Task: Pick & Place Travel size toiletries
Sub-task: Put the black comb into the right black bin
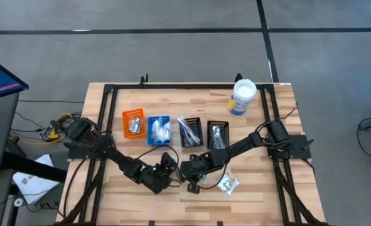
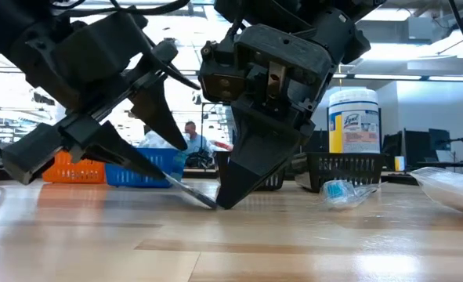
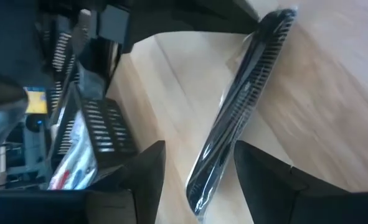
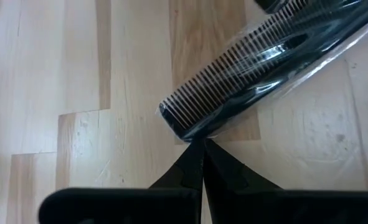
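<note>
Both arms are bent low over the near middle of the table [image 1: 129,100], their heads almost meeting. Between them lies a black comb [image 4: 264,68] in a clear wrapper, tilted with one end off the wood, near of the row of little bins. The right gripper [image 4: 201,163] has its fingers clenched tight on the very end of the comb's wrapper, pinching just the plastic edge, probably because a flat thing like that gives nothing else to grab. The left gripper [image 3: 199,171] is spread apart, one finger on each side of the comb's other end, already closing; it looks as though one arm steadies the piece so the other can take it.

Farther back sit the orange bin [image 1: 133,122], the blue bin [image 1: 158,130] with white packets in it, and two black bins [image 1: 190,131], each already holding small pieces. A white tub [image 1: 242,97] stands at the far right. One more clear packet [image 1: 228,184] waits near the right gripper, on its right.
</note>
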